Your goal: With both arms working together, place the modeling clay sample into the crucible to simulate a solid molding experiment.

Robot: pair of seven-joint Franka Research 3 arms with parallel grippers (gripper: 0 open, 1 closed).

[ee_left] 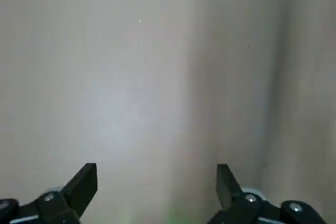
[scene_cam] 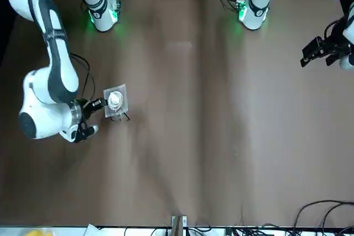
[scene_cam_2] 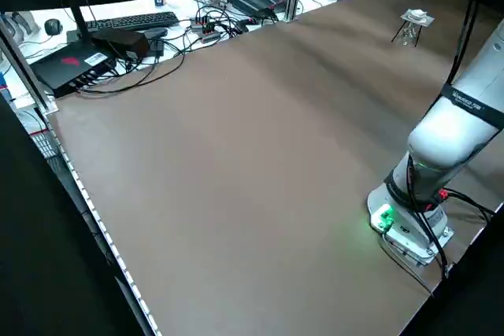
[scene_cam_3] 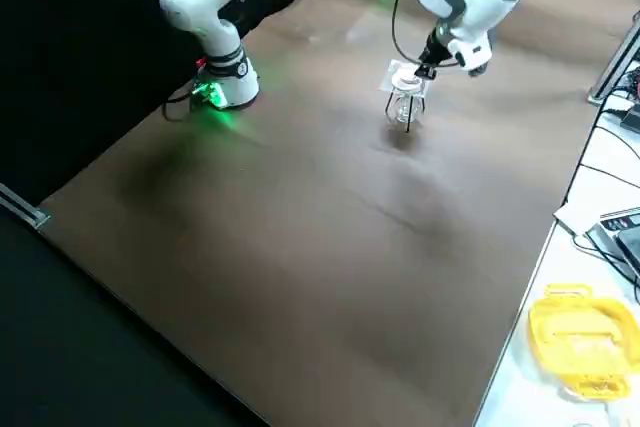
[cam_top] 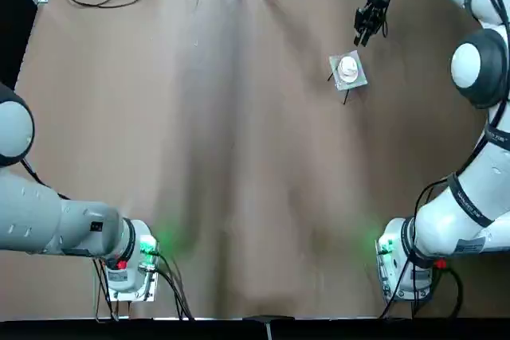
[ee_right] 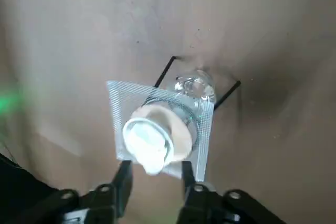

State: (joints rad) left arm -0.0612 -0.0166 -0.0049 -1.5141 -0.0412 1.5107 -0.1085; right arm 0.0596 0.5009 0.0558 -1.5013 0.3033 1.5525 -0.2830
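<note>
Standing toward the far right corner of the counter [cam_top: 199, 157], one black-legged stand [ee_right: 166, 71] carries one mesh pad [ee_right: 126, 103], with one glass vessel [ee_right: 194, 84] beneath. One crucible [ee_right: 169, 137] sits on the pad; one whitish modeling clay sample [ee_right: 149, 153] appears in its mouth, overhanging the rim toward the right claw [ee_right: 156, 165]. That claw is open, just beside the pad; its arm reaches far forward, wrist bent back. The open left claw [ee_left: 157, 169] hovers near the left edge.

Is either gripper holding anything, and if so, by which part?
Nothing is held: the right gripper is open beside the small round white ceramic-looking cup, touching neither side; the left gripper, at the table's left side, is open and bare.
</note>
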